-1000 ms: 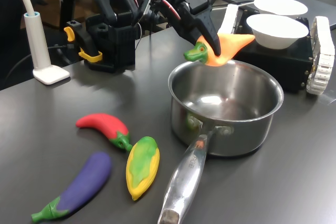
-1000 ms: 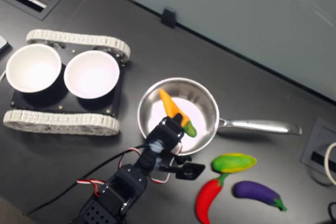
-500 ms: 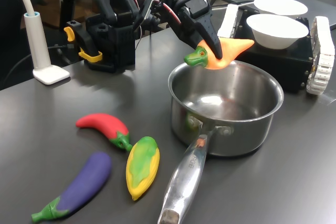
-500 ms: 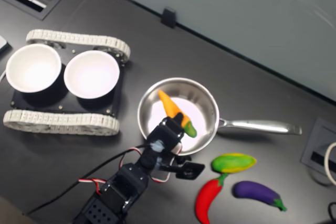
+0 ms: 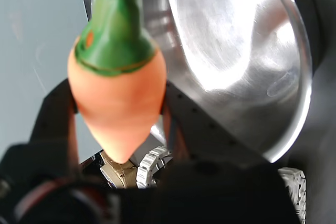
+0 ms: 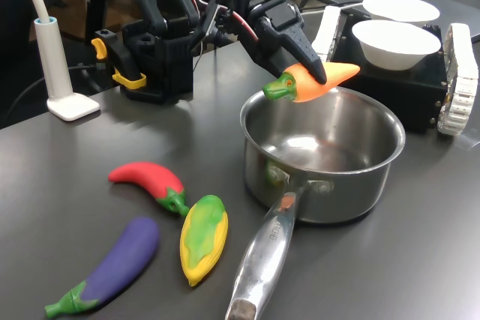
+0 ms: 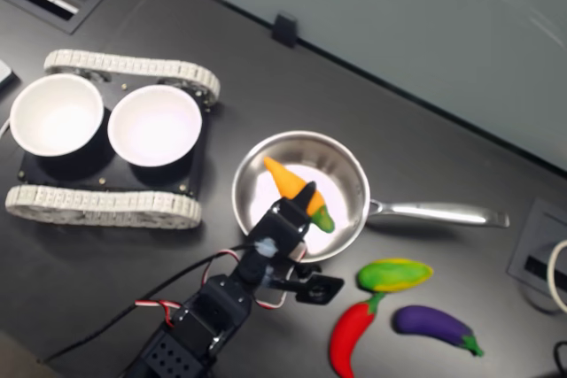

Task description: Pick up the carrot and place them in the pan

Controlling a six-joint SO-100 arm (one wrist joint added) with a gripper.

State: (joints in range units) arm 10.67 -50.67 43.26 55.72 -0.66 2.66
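End effector [image 6: 309, 67] is gripping the tapered orange toy carrot [image 6: 315, 82] above the shiny stainless-steel saucepan's rim [image 6: 259, 106]; transport step is finishing, and release into the pan likely follows.

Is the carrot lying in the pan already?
No, the gripper holds the carrot in the air above the pan rim in the first exterior view.

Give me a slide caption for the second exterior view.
Gripper holds the carrot above the open pan, with corn cob, chilli pepper and eggplant lying beside it.
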